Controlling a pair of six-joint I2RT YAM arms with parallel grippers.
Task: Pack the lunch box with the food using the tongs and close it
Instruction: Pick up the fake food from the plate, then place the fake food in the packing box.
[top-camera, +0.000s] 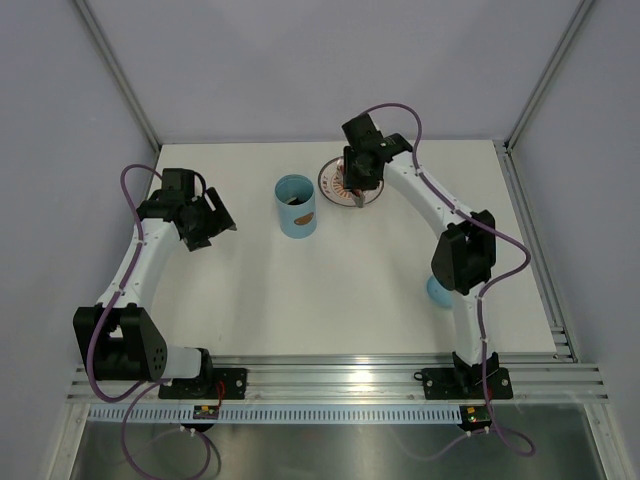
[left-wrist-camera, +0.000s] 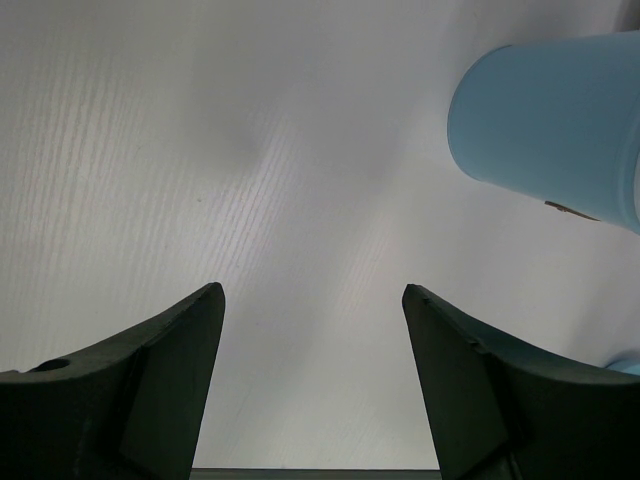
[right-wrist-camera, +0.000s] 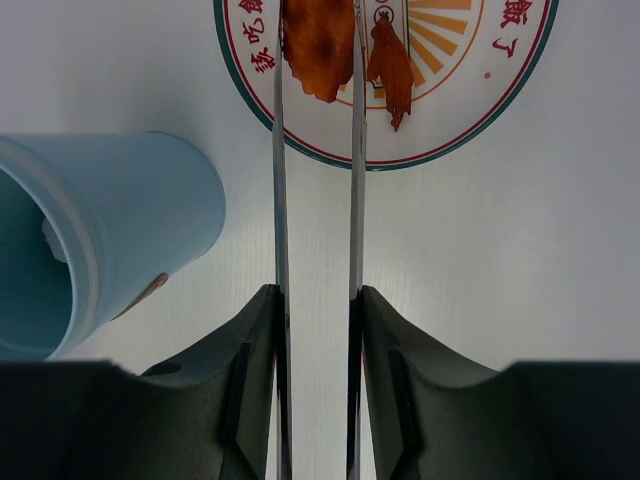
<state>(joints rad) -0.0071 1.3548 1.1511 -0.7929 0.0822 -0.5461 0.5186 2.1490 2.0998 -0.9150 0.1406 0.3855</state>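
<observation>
Far left: left arm (top-camera: 135, 262) bent at elbow, forearm reaching forward, wrist turned inward. Its left pincer (left-wrist-camera: 312, 292) spread wide, nothing between jaws (hanging free, touching nothing). Opposite: right arm (top-camera: 432, 200) arcs forward and leftward, wrist pitched down. Its right pincer (right-wrist-camera: 318, 292) clamped on tongs (right-wrist-camera: 355, 200), fingers (right-wrist-camera: 250, 350) pressing both metal arms from outside.
</observation>
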